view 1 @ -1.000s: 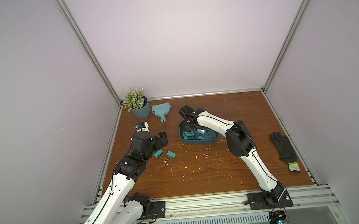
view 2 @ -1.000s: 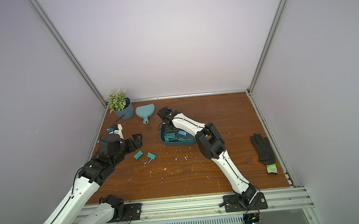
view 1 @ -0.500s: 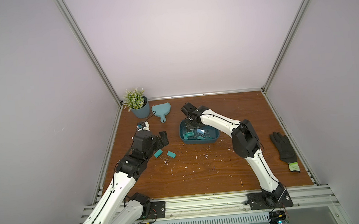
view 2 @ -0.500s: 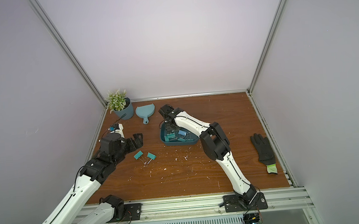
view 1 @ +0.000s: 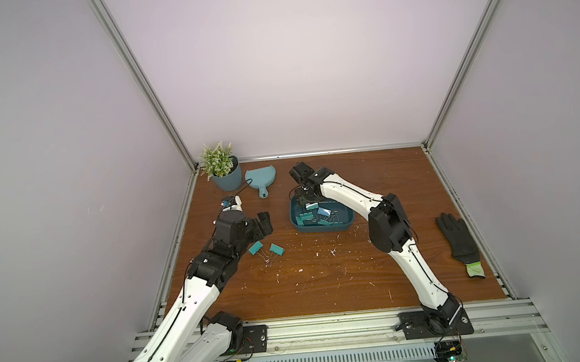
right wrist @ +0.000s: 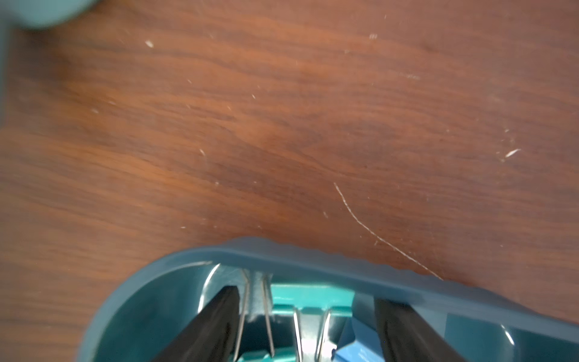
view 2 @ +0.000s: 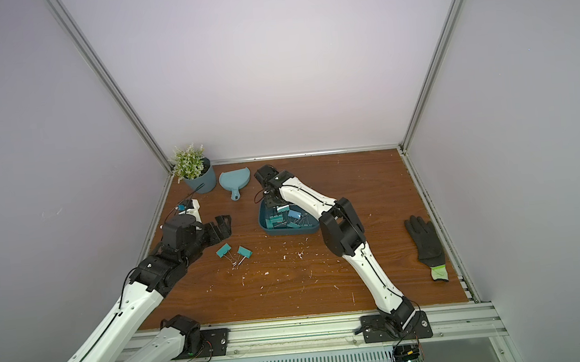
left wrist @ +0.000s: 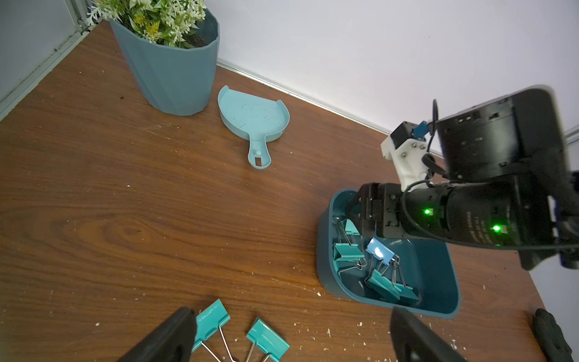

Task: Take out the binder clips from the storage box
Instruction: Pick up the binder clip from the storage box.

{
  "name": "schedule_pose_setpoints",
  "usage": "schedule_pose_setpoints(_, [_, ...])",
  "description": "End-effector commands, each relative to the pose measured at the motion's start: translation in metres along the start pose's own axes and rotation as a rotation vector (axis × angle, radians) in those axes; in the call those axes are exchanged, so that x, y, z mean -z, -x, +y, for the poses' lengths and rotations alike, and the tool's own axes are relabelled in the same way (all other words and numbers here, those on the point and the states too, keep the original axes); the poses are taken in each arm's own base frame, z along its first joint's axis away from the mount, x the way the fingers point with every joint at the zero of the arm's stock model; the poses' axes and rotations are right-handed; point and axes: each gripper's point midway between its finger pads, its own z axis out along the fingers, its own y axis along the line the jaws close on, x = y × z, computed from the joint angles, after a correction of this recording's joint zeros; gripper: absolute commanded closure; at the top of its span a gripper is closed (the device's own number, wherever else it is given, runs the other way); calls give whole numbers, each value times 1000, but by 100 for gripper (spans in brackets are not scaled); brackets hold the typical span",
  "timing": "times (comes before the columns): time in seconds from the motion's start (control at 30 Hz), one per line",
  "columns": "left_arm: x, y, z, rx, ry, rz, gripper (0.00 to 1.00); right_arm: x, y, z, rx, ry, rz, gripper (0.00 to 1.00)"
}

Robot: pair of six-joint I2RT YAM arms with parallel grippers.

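The wooden surface (view 1: 326, 286) carries the dark teal storage box (view 1: 321, 228); inside it the right pincer (right wrist: 305, 296) stands open, straddling wire handles of the heaped binder clips (left wrist: 347, 254), gripping none; the left pincer (left wrist: 291, 312), wide open and empty, hangs near two loose clips (view 1: 255, 248).

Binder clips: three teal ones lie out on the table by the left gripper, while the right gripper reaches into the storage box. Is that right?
Not three: only two binder clips lie on the table, as both top views show. The rest stands: they lie by the left gripper, and the right gripper reaches into the storage box.
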Motion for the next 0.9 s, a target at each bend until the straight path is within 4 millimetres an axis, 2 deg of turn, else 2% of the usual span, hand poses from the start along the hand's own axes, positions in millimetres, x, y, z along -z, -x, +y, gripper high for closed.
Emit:
schedule_pose_setpoints(0.0, [1,7,-3,-21,2,-19,0,1,1,-7,6,-19,11,28])
schedule_pose_setpoints(0.37, [0,7,-2,-26,8,-17,0,-8,-4,-13,-5,-17,32,43])
schedule_pose_setpoints(0.47, [0,7,-2,-26,9,-17,0,-9,-5,-14,-7,-17,34,43])
schedule_pose_setpoints(0.6, [0,6,-1,-26,11,-14,0,-11,-7,-16,-14,-17,41,38])
schedule_pose_setpoints(0.87, [2,7,-1,-23,11,-17,0,-10,-7,-17,-22,-12,36,42])
